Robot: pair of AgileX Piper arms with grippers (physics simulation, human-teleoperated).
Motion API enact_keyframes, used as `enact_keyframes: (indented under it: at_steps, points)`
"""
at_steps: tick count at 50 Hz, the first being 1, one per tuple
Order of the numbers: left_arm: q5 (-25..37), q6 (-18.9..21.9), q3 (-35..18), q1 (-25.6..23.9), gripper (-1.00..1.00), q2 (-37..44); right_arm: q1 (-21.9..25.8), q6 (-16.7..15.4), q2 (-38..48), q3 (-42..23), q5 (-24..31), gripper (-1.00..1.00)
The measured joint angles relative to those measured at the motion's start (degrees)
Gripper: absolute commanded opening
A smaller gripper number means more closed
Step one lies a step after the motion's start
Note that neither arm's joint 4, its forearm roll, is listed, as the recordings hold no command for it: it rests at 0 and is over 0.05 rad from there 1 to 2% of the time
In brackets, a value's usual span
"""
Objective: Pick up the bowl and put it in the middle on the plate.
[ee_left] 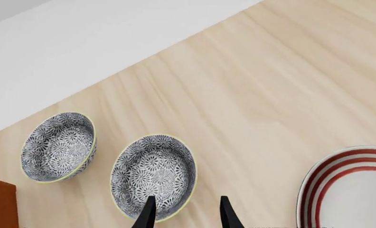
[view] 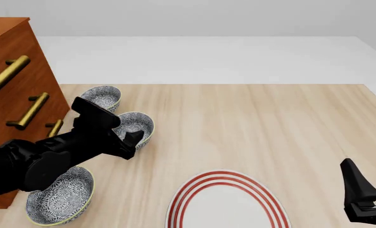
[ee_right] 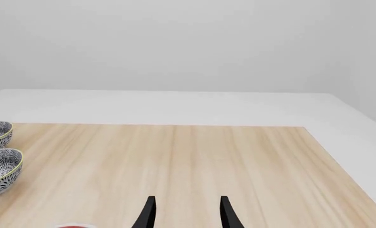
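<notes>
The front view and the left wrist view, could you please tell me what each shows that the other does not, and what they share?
Only the front view shows the third bowl nearest the camera, the drawer handles on the wooden cabinet, the left arm's body and the right gripper. Only the left wrist view shows the left gripper's fingertips up close, apart, one over the middle bowl's rim. Both show the left gripper, the middle bowl, the far bowl and the plate.
</notes>
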Motion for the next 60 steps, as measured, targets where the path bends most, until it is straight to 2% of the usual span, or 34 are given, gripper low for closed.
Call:
enact_keyframes:
  at_steps: [28, 48, 60]
  points:
    - [-2.99, 9.08, -2.71, 1.07, 1.0, 11.95, 0.03, -0.06, 0.94, 0.04, -0.46, 1.0]
    - [-2.68, 15.12, -5.25, 1.92, 1.0, 19.53, 0.05, -0.48, 1.68, 0.06, -0.87, 1.0]
    - [-2.86, 17.37, -6.09, 1.85, 1.0, 23.23, 0.03, -0.37, 1.94, 0.06, -1.05, 1.0]
